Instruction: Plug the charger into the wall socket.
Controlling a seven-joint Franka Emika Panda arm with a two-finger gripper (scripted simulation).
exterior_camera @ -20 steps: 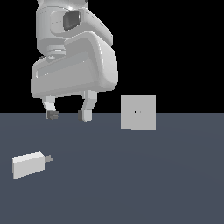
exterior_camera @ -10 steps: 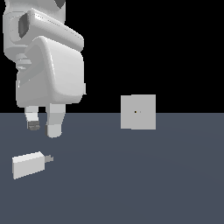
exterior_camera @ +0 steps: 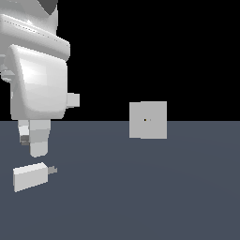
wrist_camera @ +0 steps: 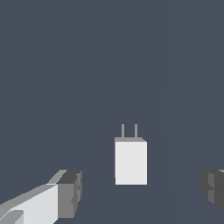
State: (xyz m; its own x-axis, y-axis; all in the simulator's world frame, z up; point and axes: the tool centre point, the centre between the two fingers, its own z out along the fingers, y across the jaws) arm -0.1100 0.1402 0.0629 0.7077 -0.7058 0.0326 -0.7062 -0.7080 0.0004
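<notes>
Charger (exterior_camera: 30, 176) lies ungrasped on the floor, near left in the exterior view, prongs toward wall socket (exterior_camera: 148, 120) well apart at right. Gripper (wrist_camera: 140, 192) hovers above, fingers spread. Grasp, transport, insertion all remain.

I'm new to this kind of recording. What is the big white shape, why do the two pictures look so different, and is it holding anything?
These are simulator renders, not photographs. The big white shape in the exterior view is the end of a robot arm, and its gripper points down at a dark grey floor. The other picture comes from a camera on the wrist, looking down past the gripper's two fingers.

Two things are in the scene. The charger, a small white block with grey prongs, lies on the floor just below the gripper. The wall socket, a flat light grey plate with a dark dot, stands farther off, toward the exterior view's right.

Nothing is held: the fingers are spread wide, with the charger between them, untouched.
</notes>
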